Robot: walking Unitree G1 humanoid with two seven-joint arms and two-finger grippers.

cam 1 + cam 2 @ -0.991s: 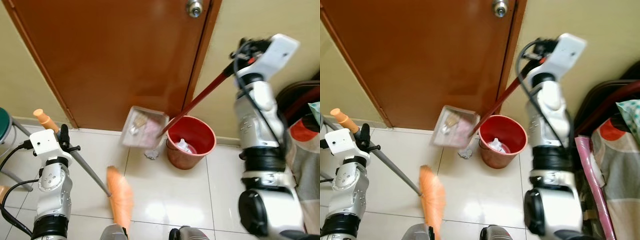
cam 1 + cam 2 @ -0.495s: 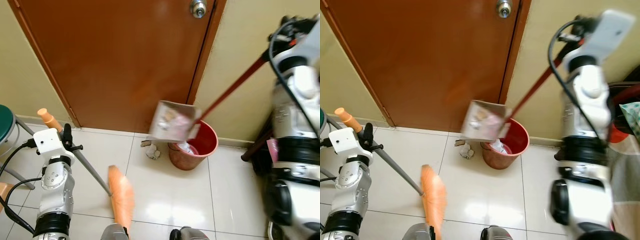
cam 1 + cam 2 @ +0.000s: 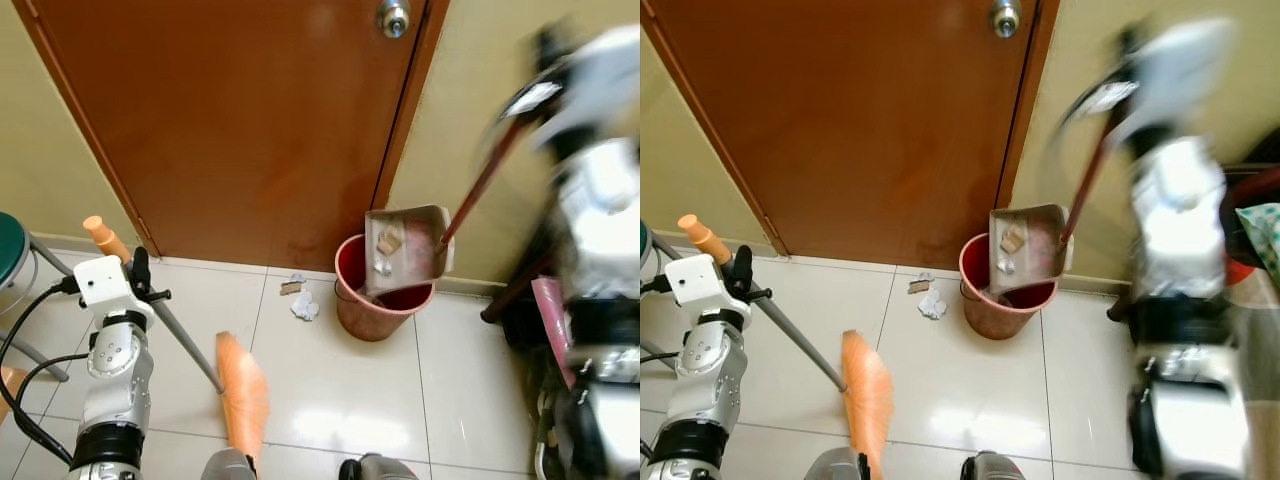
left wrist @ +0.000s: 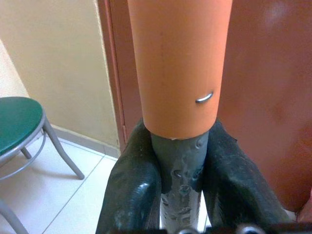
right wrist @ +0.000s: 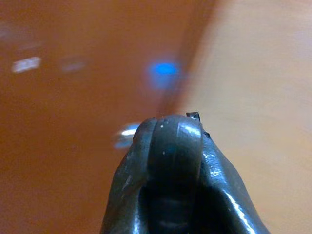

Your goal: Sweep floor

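A brown wooden door point(image 3: 250, 120) with a round metal knob point(image 3: 391, 16) is seen closed ahead, set between yellow-cream walls. A pale, glossy tiled floor point(image 3: 330, 390) lies open in front of it, bounded by the door's base and the wall skirting.

The blurred right arm is raised at the right edge, and the dustpan's dark red handle point(image 3: 478, 190) runs down from it. In the right wrist view the right gripper point(image 5: 175, 161) is seen with its black fingers closed around the dark, rounded end of that handle. The grey dustpan point(image 3: 405, 250) is held tilted over the red bucket point(image 3: 375, 300), which stands on the floor against the wall just right of the door; scraps are seen on the pan's face, and its lower edge is at the bucket's rim.

The broom point(image 3: 170, 330) is held at the left: its grey shaft slants down to orange bristles point(image 3: 243, 395) near the floor in front of the robot. The left gripper point(image 4: 180, 170) is closed on the shaft just below the orange grip point(image 4: 178, 63).

A crumpled paper point(image 3: 304, 308) and a small brown scrap point(image 3: 290, 288) lie just left of the bucket. A green stool point(image 3: 10, 250) stands at the far left.
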